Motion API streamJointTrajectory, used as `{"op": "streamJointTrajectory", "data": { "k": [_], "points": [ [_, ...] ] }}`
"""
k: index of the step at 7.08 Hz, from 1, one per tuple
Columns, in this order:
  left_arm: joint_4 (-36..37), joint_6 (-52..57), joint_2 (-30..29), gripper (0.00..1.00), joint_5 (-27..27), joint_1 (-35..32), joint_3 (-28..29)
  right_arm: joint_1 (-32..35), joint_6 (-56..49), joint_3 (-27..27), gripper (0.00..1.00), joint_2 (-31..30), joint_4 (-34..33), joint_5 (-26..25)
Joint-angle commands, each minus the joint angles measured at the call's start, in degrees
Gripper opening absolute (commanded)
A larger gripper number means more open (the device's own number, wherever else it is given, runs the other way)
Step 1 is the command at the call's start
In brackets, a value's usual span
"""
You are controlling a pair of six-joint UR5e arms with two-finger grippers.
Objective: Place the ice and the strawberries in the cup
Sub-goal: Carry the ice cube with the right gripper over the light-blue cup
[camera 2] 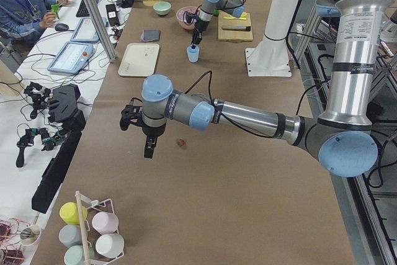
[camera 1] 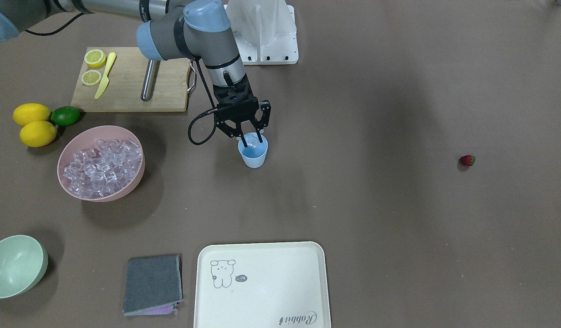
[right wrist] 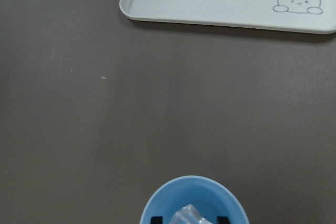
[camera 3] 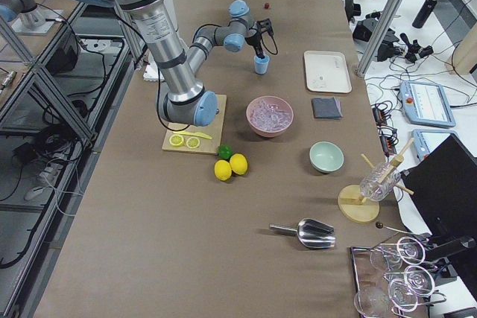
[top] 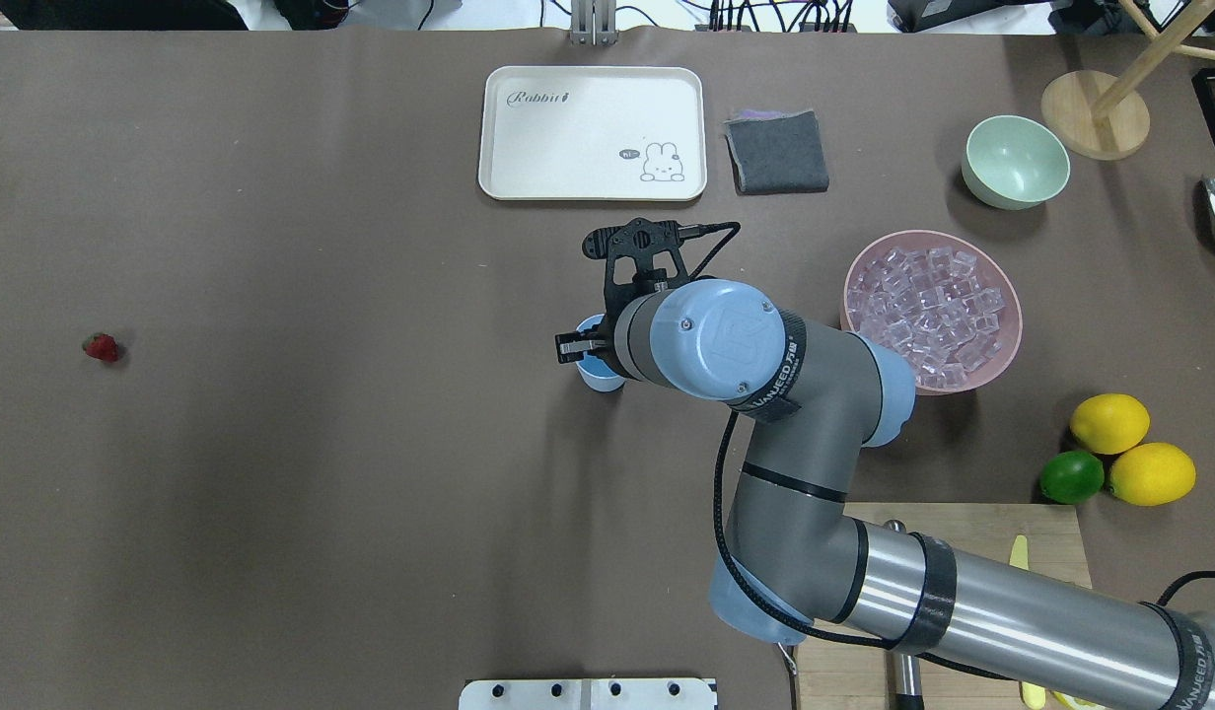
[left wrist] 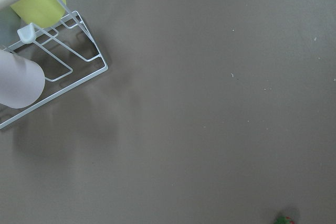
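Note:
The light blue cup point(camera 1: 253, 158) stands upright mid-table. My right gripper point(camera 1: 252, 142) hangs tilted over it with its fingertips inside the rim, shut on one clear ice cube point(camera 1: 252, 137). The right wrist view shows the cube point(right wrist: 188, 215) between the two black pads point(right wrist: 156, 219) in the cup's mouth point(right wrist: 195, 191). The other ice point(camera 1: 102, 166) is piled in the pink bowl point(camera 1: 135, 180). The strawberry point(camera 1: 467, 160) lies alone on the table, far from the cup. My left gripper point(camera 2: 149, 147) hovers just beside the strawberry point(camera 2: 181, 143); I cannot tell if it is open.
A cream tray point(camera 1: 262, 284) and a grey cloth point(camera 1: 153, 284) lie at the operators' side. A pale green bowl point(camera 1: 14, 266), two lemons point(camera 1: 32, 123), a lime point(camera 1: 65, 115) and a cutting board point(camera 1: 130, 84) surround the pink bowl. A wire cup rack point(left wrist: 47, 72) stands near the left arm.

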Motion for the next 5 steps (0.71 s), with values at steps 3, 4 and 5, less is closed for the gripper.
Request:
{"op": "streamJointTrajectory", "data": {
  "k": [3,4,5],
  "points": [
    [0.1,0.0,0.1,0.98,0.0,0.0,-0.2,0.6,-0.5,0.5,0.59,-0.5,0.1,-0.1],
    [0.0,0.0,0.0,0.98,0.0,0.0,-0.3,1.9,-0.7,1.7,0.6,-0.8,0.0,0.6],
    [0.1,0.0,0.0,0.98,0.0,0.0,-0.5,4.6,-1.5,6.1,0.61,-5.3,0.0,2.5]
  ]
}}
